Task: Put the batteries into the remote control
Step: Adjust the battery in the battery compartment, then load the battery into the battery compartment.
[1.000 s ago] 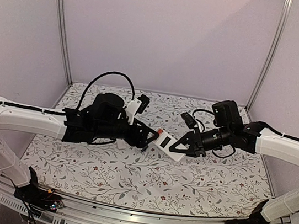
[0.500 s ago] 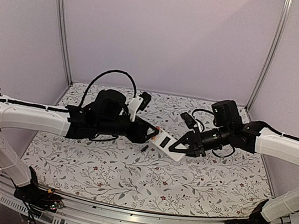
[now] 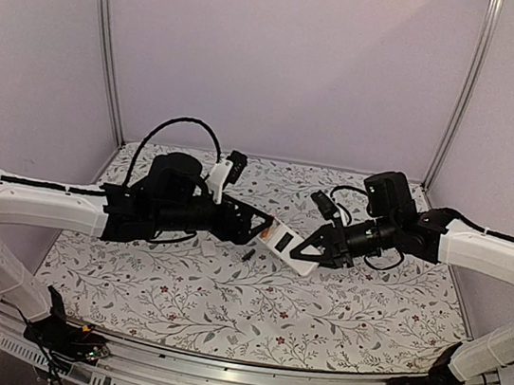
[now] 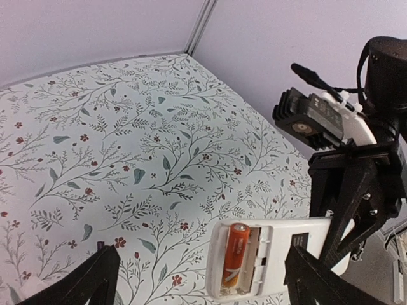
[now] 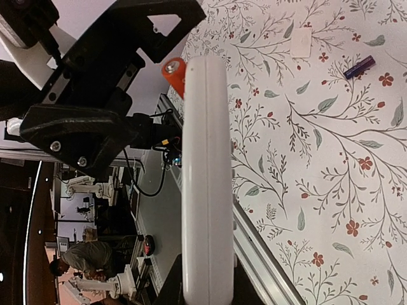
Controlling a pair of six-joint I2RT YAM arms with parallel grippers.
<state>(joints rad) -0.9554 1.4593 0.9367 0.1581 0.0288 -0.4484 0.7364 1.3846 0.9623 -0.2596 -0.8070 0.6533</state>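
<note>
The white remote control (image 3: 289,249) hangs above the table, back side up, with my right gripper (image 3: 318,250) shut on its right end. The orange-red battery (image 4: 236,257) lies in the left slot of the open recess; the slot beside it shows only white plastic. In the right wrist view the remote (image 5: 206,178) is edge-on, with the orange battery's end (image 5: 174,68) at its far tip. My left gripper (image 3: 261,230) stands open just left of the remote, its fingers (image 4: 86,286) spread wide and holding nothing. The black battery (image 3: 245,255) lies on the cloth below.
A thin white cover piece (image 5: 301,42) lies on the flowered cloth near the dark battery (image 5: 359,66). The left arm's black wrist (image 5: 108,82) hangs close to the remote's far end. Side walls and metal posts (image 3: 106,37) ring the table.
My left gripper opened wider at the remote's end and rose a little. The orange battery stays in the recess. The right arm has held still.
</note>
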